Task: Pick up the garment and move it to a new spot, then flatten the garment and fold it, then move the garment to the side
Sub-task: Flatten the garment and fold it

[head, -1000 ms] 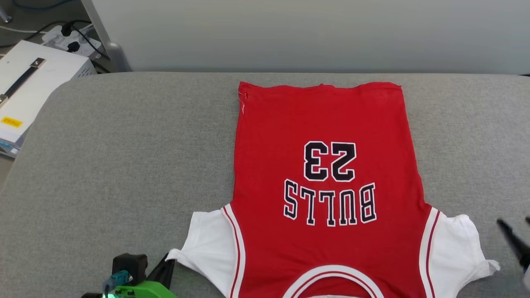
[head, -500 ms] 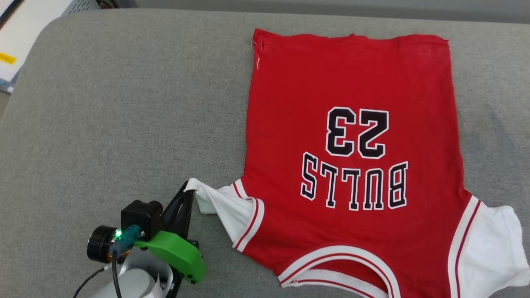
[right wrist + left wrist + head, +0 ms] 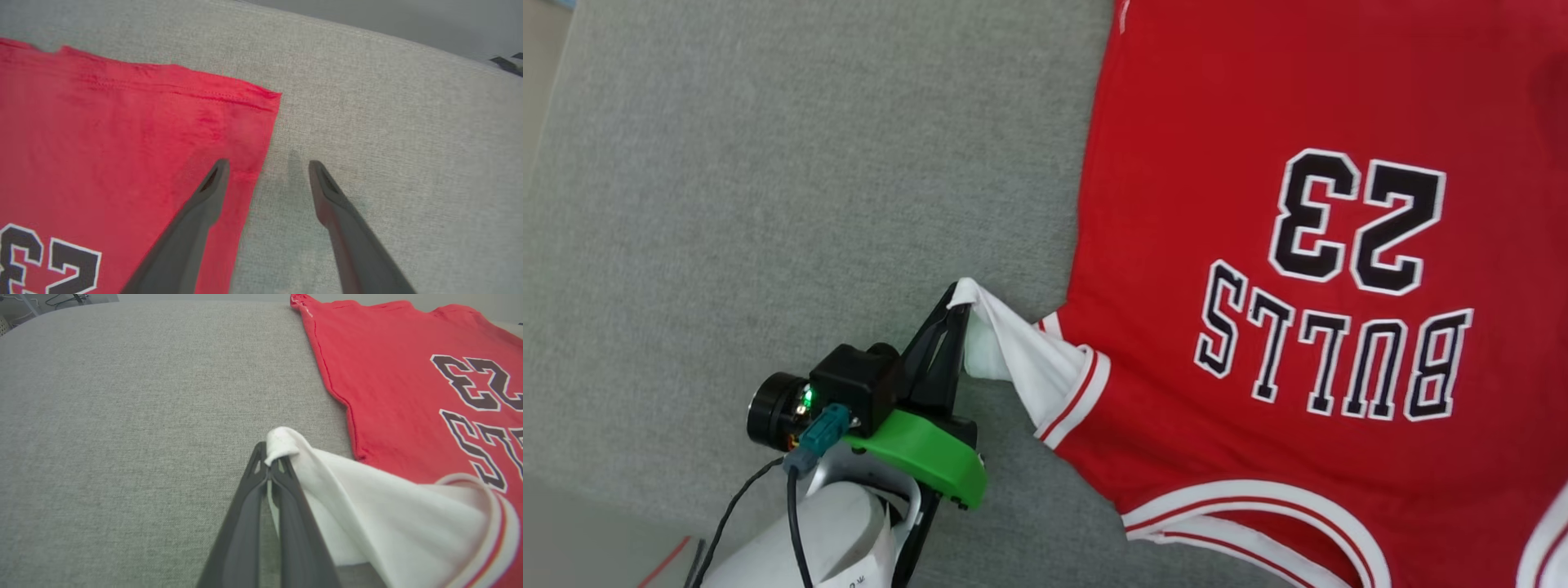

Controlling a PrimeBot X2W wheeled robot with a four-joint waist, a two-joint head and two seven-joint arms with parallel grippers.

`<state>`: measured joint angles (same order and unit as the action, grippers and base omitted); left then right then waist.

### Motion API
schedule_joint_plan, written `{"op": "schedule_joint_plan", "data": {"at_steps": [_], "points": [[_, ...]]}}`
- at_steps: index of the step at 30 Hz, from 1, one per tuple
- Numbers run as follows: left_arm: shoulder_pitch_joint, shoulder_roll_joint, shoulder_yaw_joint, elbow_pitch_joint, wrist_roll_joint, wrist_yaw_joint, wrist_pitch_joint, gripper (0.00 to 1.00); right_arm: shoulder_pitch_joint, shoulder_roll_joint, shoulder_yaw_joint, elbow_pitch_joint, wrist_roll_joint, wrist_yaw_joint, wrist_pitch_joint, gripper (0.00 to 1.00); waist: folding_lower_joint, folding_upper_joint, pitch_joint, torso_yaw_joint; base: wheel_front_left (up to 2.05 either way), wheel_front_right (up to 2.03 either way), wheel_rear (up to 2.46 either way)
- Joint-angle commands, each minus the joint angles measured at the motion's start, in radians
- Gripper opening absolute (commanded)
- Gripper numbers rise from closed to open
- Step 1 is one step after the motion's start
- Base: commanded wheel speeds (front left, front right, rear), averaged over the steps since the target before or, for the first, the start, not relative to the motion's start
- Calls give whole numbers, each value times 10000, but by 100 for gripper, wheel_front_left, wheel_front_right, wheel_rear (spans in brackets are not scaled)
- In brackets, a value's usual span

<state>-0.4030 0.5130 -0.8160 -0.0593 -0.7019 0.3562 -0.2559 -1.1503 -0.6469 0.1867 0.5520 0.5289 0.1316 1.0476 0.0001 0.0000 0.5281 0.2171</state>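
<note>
The garment (image 3: pixel 1258 245), a red shirt with black-and-white "BULLS 23" lettering, lies spread on the grey fabric surface (image 3: pixel 768 204). Its white sleeve (image 3: pixel 1021 351) is lifted off the surface and drawn toward the red body. My left gripper (image 3: pixel 960 300) is shut on the tip of that sleeve (image 3: pixel 282 441), as the left wrist view also shows. My right gripper (image 3: pixel 267 165) is open, hovering over the garment's side edge (image 3: pixel 253 175) near a hem corner (image 3: pixel 269 96); one finger is above the red cloth, the other above the bare surface.
The grey surface stretches widely to the left of the garment. Its near edge, with a strip of floor (image 3: pixel 596 539), shows at the lower left of the head view. A wall (image 3: pixel 388 16) lies beyond the far edge.
The head camera has tilted down and to the left, so the whole picture shifted. My left gripper has lifted the white sleeve further and carried it toward the red body.
</note>
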Motion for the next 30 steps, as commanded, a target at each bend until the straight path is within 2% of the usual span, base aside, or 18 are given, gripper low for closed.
{"op": "schedule_joint_plan", "data": {"at_steps": [1,5,11,12,21,30], "points": [[-200,-110,45,30,178,-63,-56,0,-58,114,-65,185,-63,-9,-8,100,-1,0,896,856,0,0,0],[-196,-401,188,200,343,-275,-57,0,478,160,-74,712,-134,-9,-115,100,-1,0,972,978,0,0,0],[-117,-705,478,572,556,-642,-58,0,1617,-358,150,796,457,-9,172,100,-1,0,774,970,0,0,0],[-78,-730,552,635,593,-694,-58,0,1708,-442,120,704,563,-9,90,0,-1,0,697,932,0,0,0],[659,-694,1029,1148,661,-1007,-58,0,1793,-442,99,-8,1024,-9,-1546,0,-1,0,-700,338,0,0,0],[1738,-302,1306,1328,421,-915,-56,0,3789,-1988,1296,-1619,2243,-9,-2343,0,-1,0,-2633,-487,0,0,0]]}}
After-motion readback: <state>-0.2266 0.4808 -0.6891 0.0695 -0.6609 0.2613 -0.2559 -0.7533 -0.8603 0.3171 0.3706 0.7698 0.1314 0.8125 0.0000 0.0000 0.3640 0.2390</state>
